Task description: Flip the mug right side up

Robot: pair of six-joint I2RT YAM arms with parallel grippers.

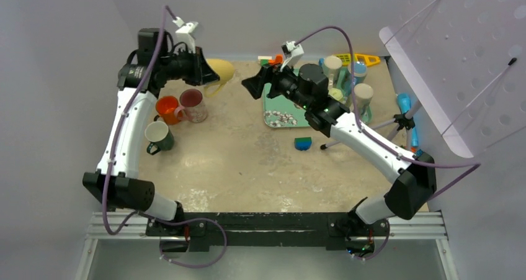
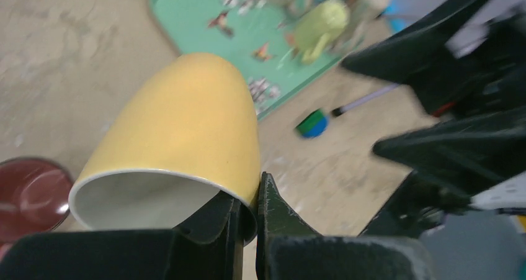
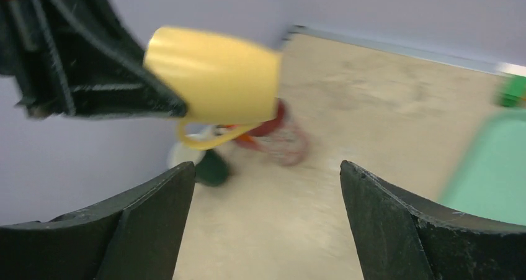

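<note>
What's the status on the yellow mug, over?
Left gripper: jaws shut on rim of yellow ceramic mug, held sideways. Right gripper: jaws open, clear of mug. Nothing between them.

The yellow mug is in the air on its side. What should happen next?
Probably roll the left wrist until the opening faces up: the left gripper pinches the glossy yellow mug by its rim, sideways, clear of the table.

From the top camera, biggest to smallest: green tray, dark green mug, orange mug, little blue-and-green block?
1. green tray
2. dark green mug and orange mug, look too alike to rank
3. blue-and-green block
</note>
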